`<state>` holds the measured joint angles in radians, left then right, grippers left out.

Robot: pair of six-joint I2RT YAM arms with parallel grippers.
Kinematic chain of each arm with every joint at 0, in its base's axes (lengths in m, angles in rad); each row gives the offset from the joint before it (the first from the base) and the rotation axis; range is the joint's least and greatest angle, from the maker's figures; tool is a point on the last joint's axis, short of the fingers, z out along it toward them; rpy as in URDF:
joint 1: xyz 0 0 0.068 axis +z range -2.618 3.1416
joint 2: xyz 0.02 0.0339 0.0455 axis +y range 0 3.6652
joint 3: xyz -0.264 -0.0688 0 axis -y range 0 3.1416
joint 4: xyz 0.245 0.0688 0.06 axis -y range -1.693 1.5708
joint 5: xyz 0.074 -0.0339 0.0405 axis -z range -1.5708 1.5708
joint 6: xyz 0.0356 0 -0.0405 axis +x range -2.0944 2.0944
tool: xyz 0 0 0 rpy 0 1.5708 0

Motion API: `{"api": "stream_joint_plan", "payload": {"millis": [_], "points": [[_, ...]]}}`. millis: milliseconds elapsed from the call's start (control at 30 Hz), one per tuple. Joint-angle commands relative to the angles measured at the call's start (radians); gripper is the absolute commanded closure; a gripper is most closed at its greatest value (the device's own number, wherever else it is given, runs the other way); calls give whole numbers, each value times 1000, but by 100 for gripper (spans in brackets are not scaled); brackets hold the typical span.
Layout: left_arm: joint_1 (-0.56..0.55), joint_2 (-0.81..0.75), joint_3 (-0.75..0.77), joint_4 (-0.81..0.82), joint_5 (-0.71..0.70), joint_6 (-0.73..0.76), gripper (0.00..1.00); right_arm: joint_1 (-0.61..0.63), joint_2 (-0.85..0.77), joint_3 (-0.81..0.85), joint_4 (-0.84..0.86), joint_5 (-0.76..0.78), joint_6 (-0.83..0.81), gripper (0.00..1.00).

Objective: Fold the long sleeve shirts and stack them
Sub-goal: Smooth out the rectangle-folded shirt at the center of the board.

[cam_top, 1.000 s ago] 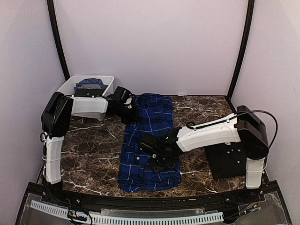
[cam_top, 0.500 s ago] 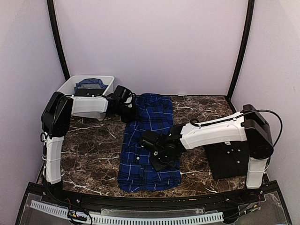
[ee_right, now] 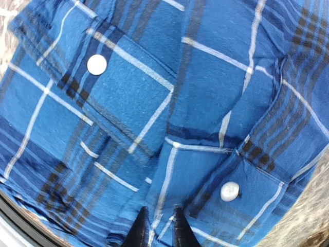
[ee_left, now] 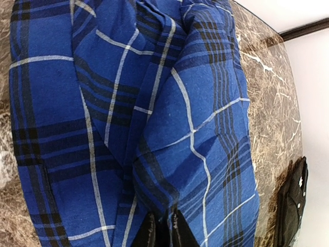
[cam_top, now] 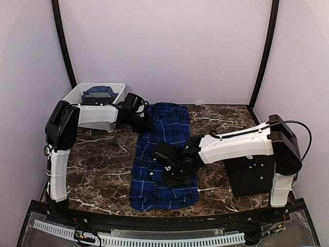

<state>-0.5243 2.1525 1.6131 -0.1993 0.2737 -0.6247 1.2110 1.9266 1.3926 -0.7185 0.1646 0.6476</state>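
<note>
The royal-blue plaid shirt (cam_top: 164,154) lies lengthwise in the middle of the marble table, folded into a long strip. My left gripper (cam_top: 145,122) is at its far left edge, slightly open over a fold of the plaid cloth (ee_left: 169,170), as the left wrist view shows (ee_left: 163,231). My right gripper (cam_top: 172,175) is over the shirt's near half, slightly open just above the plaid fabric (ee_right: 169,170) between two white buttons, seen in the right wrist view (ee_right: 157,229). The black shirt (cam_top: 252,175) lies folded at the right, partly hidden by my right arm.
A white plastic tub (cam_top: 77,95) with blue cloth inside stands at the back left. The black shirt shows at the lower right of the left wrist view (ee_left: 290,206). Black frame posts rise at both back corners.
My right gripper has risen slightly over the plaid shirt. The left gripper holds its place at the shirt's far edge.
</note>
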Motion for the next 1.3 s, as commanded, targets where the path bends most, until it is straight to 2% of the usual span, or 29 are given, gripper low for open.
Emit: {"api": "stream_joint_plan", "payload": {"millis": [0,133,200,300,467,633,833,1033,1267], "points": [[10,-3,24,-35,-9,31,71,-2,-34,7,29,-18,-5,69],[13,-37,38,-64,-67,56,54,-85,-116,-12,97,-59,-22,61],[16,-60,36,-73,-85,64,50,-145,-144,-20,147,-93,-36,60],[17,-96,22,-88,-96,73,49,-234,-154,-8,259,-153,-62,62],[17,-165,-46,-71,-82,93,55,-388,-72,65,477,-360,-78,72],[13,-184,-89,-3,21,112,66,-497,107,234,558,-515,-66,82],[6,-99,-59,93,110,123,73,-592,343,426,643,-687,6,88],[6,53,31,144,148,122,75,-664,580,668,677,-743,92,89],[22,242,194,70,23,81,78,-742,854,941,714,-731,288,89]]}}
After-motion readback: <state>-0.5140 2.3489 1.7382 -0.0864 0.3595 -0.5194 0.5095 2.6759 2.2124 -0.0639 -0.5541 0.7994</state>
